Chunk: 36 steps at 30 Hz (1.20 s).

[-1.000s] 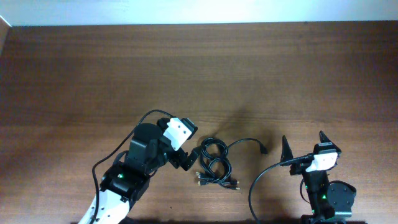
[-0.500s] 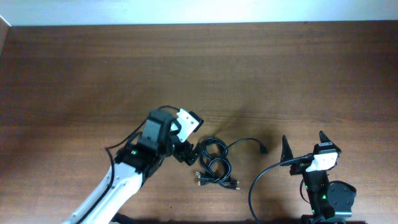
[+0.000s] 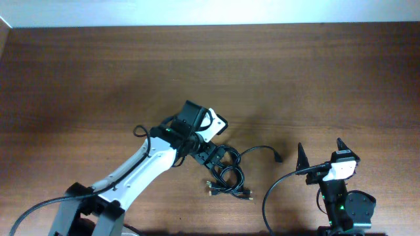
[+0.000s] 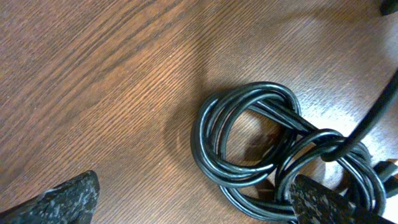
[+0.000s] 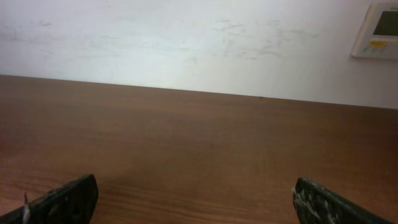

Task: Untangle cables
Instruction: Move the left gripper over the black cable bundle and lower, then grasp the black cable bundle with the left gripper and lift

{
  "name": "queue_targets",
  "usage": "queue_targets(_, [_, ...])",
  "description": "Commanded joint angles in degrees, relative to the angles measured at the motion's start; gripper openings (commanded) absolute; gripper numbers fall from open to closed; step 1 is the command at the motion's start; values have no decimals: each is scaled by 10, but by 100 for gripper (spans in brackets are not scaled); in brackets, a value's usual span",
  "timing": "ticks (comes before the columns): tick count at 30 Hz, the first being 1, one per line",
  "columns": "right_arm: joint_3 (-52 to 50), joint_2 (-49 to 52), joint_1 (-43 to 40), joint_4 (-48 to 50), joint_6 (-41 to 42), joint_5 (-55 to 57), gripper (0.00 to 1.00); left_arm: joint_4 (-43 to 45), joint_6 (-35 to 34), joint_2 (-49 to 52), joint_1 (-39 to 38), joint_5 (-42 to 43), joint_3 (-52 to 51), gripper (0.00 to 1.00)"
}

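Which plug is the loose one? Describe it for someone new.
On the wooden table, near its front edge, lies a coil of black cables. One strand arcs out toward the right arm and ends in a lone plug, apart from the plugs bunched at the coil.

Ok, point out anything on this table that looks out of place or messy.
Only the cables: near the table's front edge they lie in one knotted bundle, coils threaded through each other, with a single plug end trailing right. Nothing looks spilled or damaged.
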Motion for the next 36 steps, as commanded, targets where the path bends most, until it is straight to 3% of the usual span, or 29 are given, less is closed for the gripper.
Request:
queue_targets(1, [-3,-4,5,-3,-3,-3,99,-4,-3,12,-5,-26,16,99])
queue_targets(7, [-3,-4,5,-3,-3,-3,99,-31,-3,70,-8,-25,48,99])
queue_targets(12, [-3,-4,5,-3,-3,-3,99,-37,-1,78,-57,-52,62,99])
queue_targets(16, [-3,-4,5,-3,-3,-3,99,-39,-1,81,-60,-52,65,99])
queue_targets(21, [-3,-4,5,-3,-3,-3,99,-101,-1,163,-61,-56,130,99])
queue_targets(36, [-3,-4,5,-3,-3,-3,99,-169,-3,216,-61,-73,181,99])
